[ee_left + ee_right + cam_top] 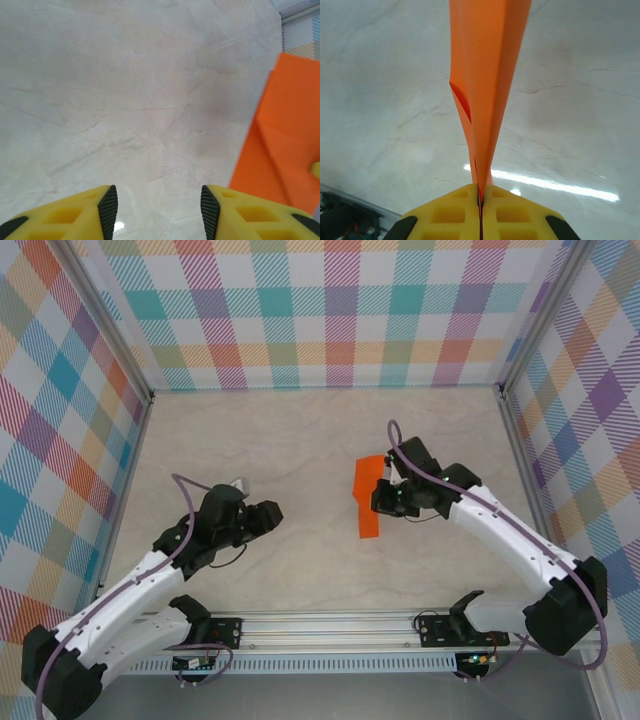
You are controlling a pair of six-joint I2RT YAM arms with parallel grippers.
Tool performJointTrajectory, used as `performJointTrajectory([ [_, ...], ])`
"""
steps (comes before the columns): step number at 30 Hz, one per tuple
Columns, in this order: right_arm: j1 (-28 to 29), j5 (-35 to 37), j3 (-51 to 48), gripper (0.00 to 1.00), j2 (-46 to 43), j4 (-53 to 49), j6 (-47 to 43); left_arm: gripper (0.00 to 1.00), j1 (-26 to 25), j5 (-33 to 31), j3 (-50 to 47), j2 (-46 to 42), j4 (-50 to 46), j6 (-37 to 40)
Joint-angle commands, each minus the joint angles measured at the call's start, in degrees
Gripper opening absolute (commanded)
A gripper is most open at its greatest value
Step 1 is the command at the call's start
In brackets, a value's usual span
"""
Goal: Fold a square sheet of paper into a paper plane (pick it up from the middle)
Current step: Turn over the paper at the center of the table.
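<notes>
Surface [300,440]: pale and marbly, with checked walls [330,310] round it.
Orange paper [367,502]: folded long and thin, a bit right of the middle, sticking out from my right claw.
My right claw [480,192]: pinched tight on the paper's folded edge.
My left claw [159,205]: fingers partly apart, nothing between them, over bare surface left of the paper, not touching it.

A pale, marble-veined counter [300,440] is boxed in on three sides by walls of pastel plaid: back [320,310], left [60,440] and right [590,420]. Slim metal posts [112,335] run along the back corners. A ribbed aluminium rail [330,625] lines the near edge. Light falls from above, with a bright streak of glare [545,182] on the glossy surface.
</notes>
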Motion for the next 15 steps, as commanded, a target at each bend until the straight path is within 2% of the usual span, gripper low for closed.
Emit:
performJointTrajectory([
  [1, 2.0, 14.1, 5.7, 0.06, 1.7, -22.6, -2.2, 0.56, 0.1, -1.7, -2.6, -4.8, -7.0, -0.3],
  [4, 5.5, 24.4, 10.9, 0.05, 7.1, -31.6, 1.4, 0.6, 0.1, -2.0, -3.7, -7.8, -9.4, -0.2],
  [7, 8.9, 27.6, 13.7, 0.04, 14.3, -34.6, 4.6, 0.61, 0.1, -2.3, -4.1, -10.3, -11.7, -0.6],
  [9, 11.1, 27.3, 14.9, 0.05, 19.9, -33.2, 6.4, 0.62, 0.1, -2.5, -4.6, -11.6, -12.0, -1.2],
  [15, 13.9, 19.6, 22.2, 0.06, 37.2, -25.5, 7.5, 0.64, 0.1, -4.6, -2.8, -10.2, -12.3, -0.3],
])
